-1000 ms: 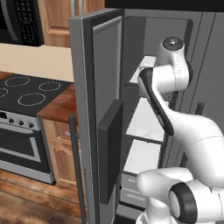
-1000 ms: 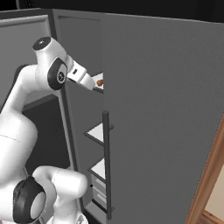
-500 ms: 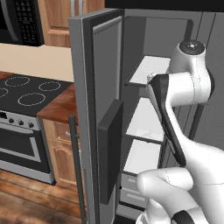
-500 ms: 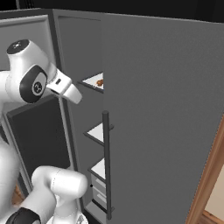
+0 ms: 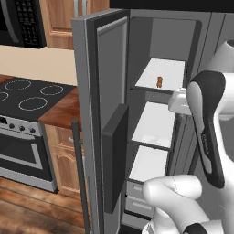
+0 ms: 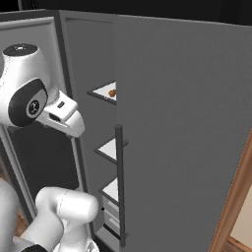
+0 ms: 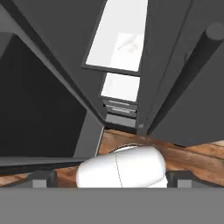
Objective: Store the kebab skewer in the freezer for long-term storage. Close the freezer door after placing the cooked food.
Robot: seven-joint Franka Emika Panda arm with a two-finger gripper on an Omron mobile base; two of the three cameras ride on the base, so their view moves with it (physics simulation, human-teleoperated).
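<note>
Left base view shows the skewer (image 5: 159, 82) lying on the top shelf (image 5: 164, 73), so closing remains. With the gripper's jaws apart and empty outside the compartment, push the door (image 5: 107, 128) on its outer face near the free edge, sweeping steadily until it seals.

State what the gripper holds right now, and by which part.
Nothing is held. The gripper is open and empty; the kebab skewer lies on the top freezer shelf, apart from it.
</note>
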